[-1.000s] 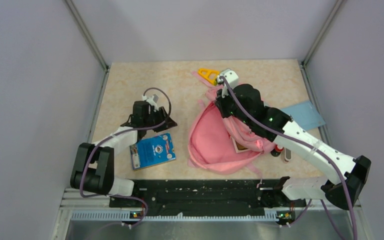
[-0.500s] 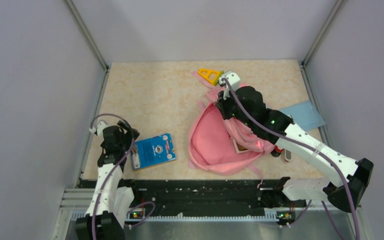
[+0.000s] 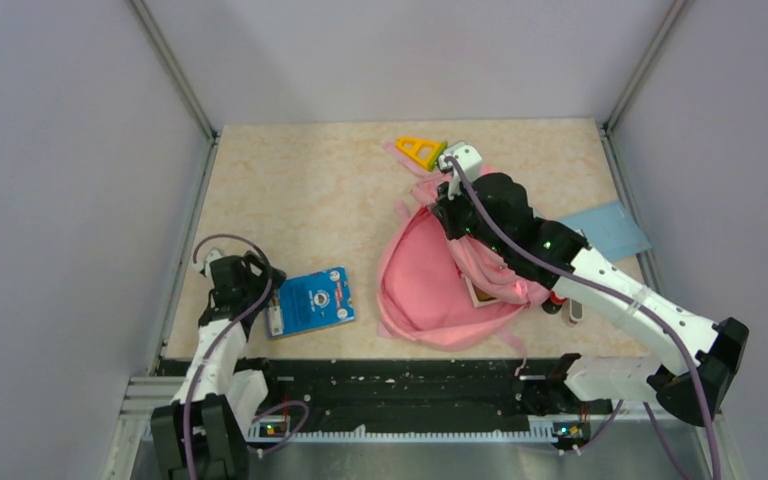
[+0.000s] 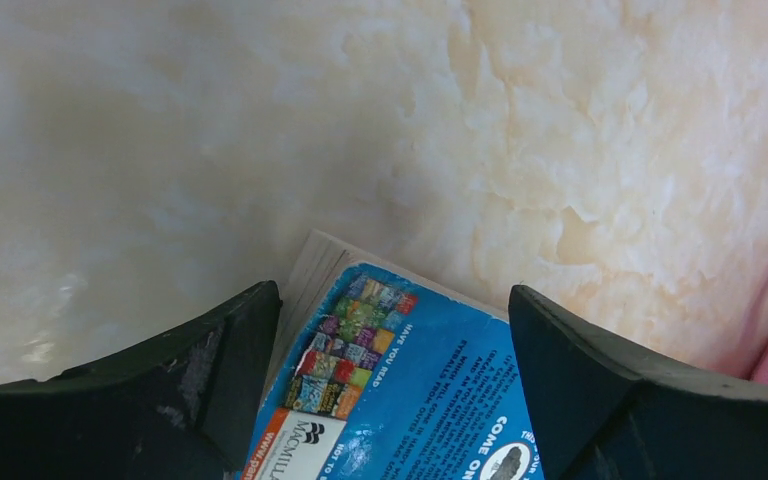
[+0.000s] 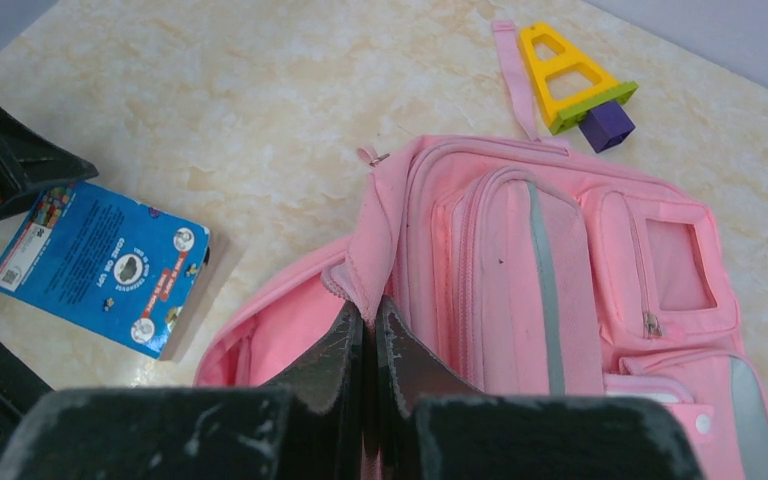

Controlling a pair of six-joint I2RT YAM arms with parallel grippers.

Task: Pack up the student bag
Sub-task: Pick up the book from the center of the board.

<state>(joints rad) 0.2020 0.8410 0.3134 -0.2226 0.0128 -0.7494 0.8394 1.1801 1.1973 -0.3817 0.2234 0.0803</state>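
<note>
— So, from above, where is the student bag point(image 3: 440, 290)?
— Lying on the table point(image 3: 310, 190), right of centre, its opened side toward 9 o'clock. A yellow toy point(image 3: 417, 150) lies just beside it at 12 o'clock, a pale blue sheet point(image 3: 608, 230) at 3, and a blue book point(image 3: 312, 302) at 9, apart from it.
— And the arms?
— The right gripper point(image 3: 445, 222) is holding up the bag's upper edge. The left gripper point(image 3: 268, 283) sits at the book's 9 o'clock side.
— Left wrist view?
— Fingers point(image 4: 190, 370) spread wide, one on each side of the book's corner, not touching it as far as I can tell.
— Right wrist view?
— Its fingers point(image 5: 320, 370) are pressed together, pinching the pink rim of the bag's opening
</note>
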